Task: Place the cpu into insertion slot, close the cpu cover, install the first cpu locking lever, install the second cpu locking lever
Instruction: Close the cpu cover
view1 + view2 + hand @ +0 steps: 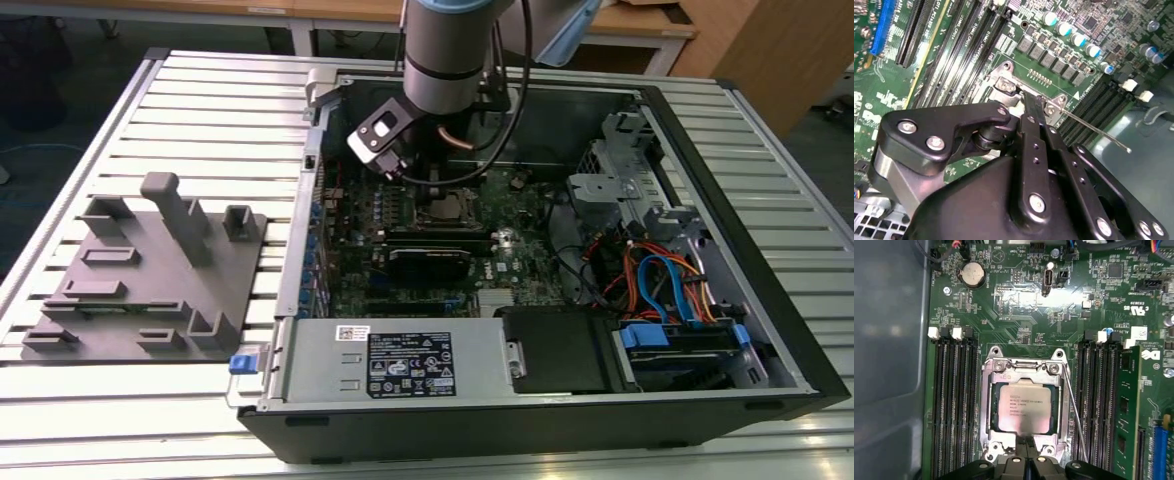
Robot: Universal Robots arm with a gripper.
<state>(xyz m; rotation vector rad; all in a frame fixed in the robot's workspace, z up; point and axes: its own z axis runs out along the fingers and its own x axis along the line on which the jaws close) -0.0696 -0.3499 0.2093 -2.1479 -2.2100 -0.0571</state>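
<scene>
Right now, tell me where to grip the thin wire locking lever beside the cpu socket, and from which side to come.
Grip the locking lever near its free end, coming down from above with fingers straddling the wire. It is a thin straight rod running between the cpu cover and memory slots, so side access looks tight.

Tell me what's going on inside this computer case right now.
A robot arm reaches down into the open computer case. Its gripper is shut, with the tips at the edge of the processor socket on the green board. The chip lies in the socket, and the metal cover lies flat around it. A thin wire lever beside the socket angles out over the memory slots and looks unlatched.
</scene>
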